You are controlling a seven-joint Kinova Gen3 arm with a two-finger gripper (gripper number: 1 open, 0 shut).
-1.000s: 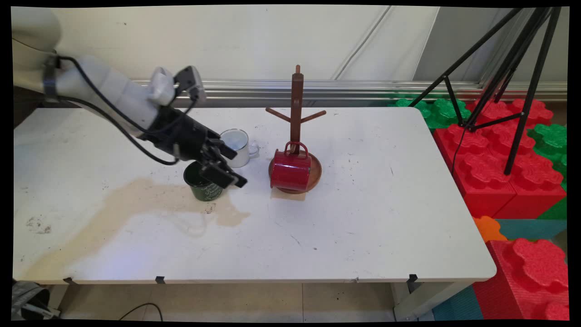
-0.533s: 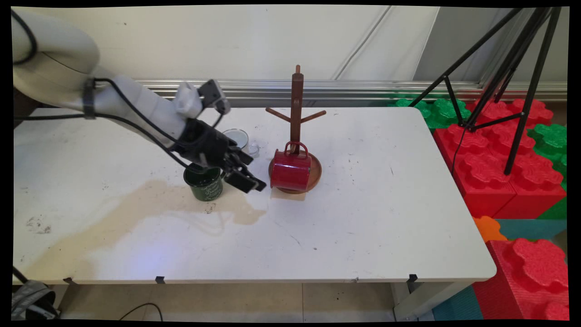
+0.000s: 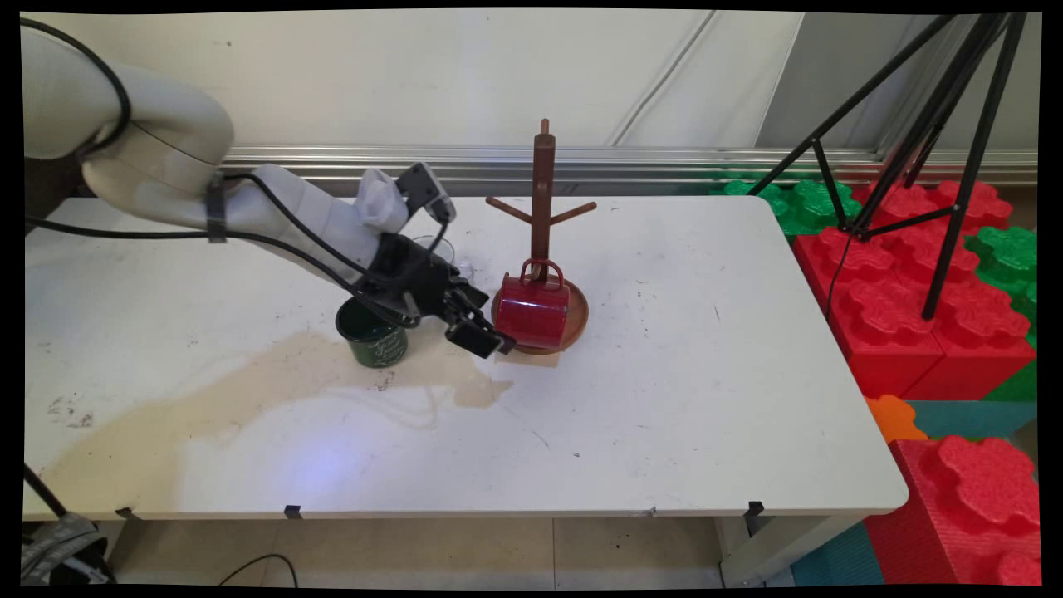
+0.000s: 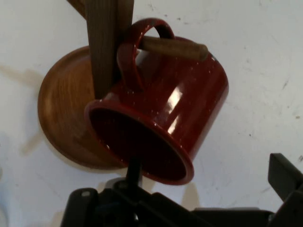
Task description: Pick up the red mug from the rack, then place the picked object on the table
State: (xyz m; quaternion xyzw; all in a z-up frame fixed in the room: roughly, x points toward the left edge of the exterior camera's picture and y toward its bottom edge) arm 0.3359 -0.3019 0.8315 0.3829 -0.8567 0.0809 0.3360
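- Main view: the gripper (image 3: 477, 335) sits low over the table (image 3: 664, 399), just left of the red mug (image 3: 531, 314) and apparently very close to its near-left rim; contact cannot be confirmed from this angle.
- The red mug hangs by its handle on a low peg (image 4: 175, 48) of the wooden rack (image 3: 543, 199). It is tilted, with its mouth facing down and to the left, over the rack's round base (image 3: 579, 313).
- Gripper state: the jaws stand apart and grip nothing. In the hand view one finger (image 4: 284, 177) stands well to the right of the mug's mouth. The other is poorly shown, possibly the dark strip at the mug's lower rim.
- A green mug (image 3: 371, 334) stands upright just left of the gripper, under the wrist. A white mug (image 3: 438, 247) lies further back, mostly hidden by the arm.
- The arm's brownish shadow (image 3: 249, 374) spreads across the table from the green mug towards the near left edge.
- Risk: a push to the right against the mug could swing it on the peg, lift the handle off, or tip or slide the light rack.
- Risk: the wrist and cables pass close above the green mug, so a drop or sideways sweep could knock it over.
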